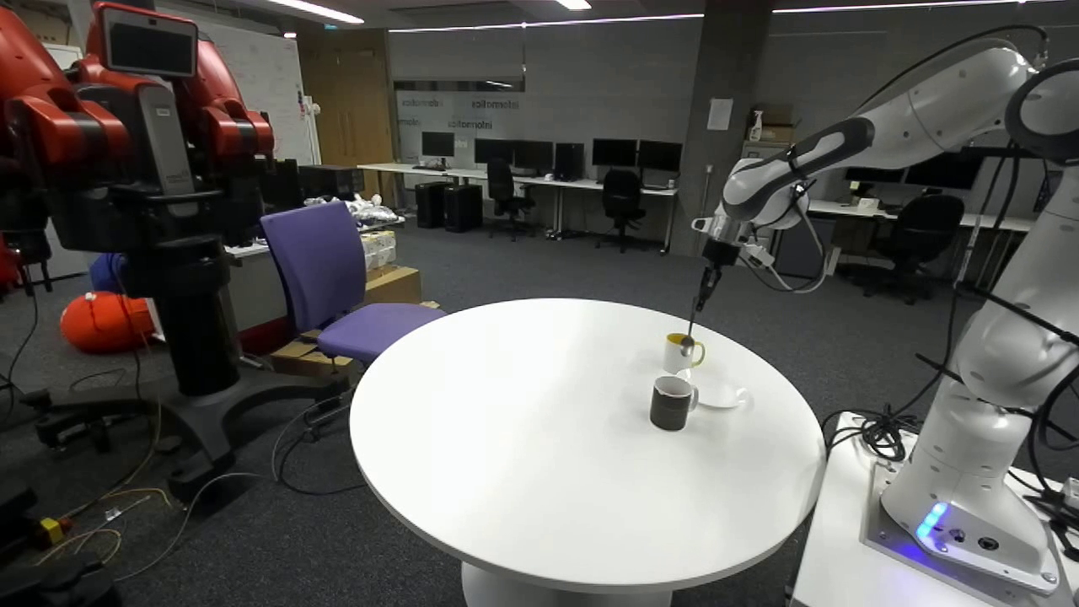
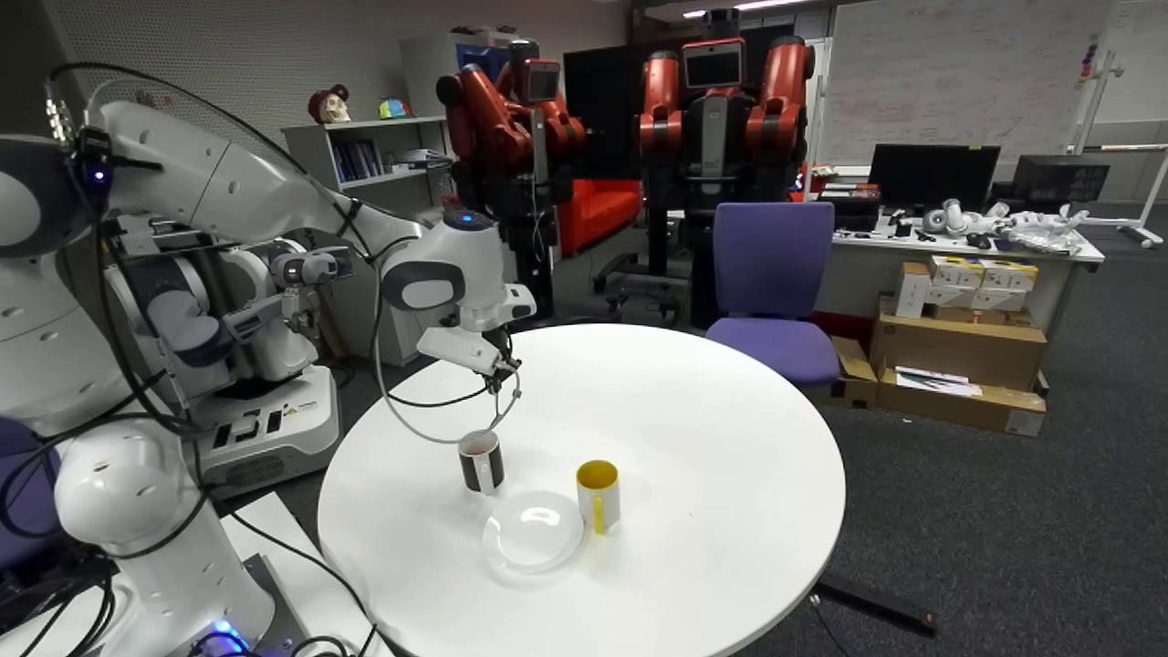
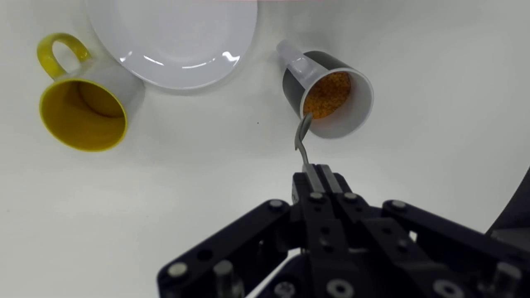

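The fingers (image 3: 332, 181) are closed on a spoon (image 3: 303, 129) above the table (image 3: 186, 207), its bowl overlapping the rim of the dark mug (image 3: 293, 91) in the wrist view; a firm hold, bowl clear of that rim, should best prevent twisting or tipping.

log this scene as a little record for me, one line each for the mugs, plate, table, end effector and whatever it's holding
dark mug: upright, orange granules inside
white-and-yellow mug: upright, yellow inside
white plate: beside the mugs
table: white, round
end effector: shut on the spoon
spoon pose: bowl end down, outside both mugs
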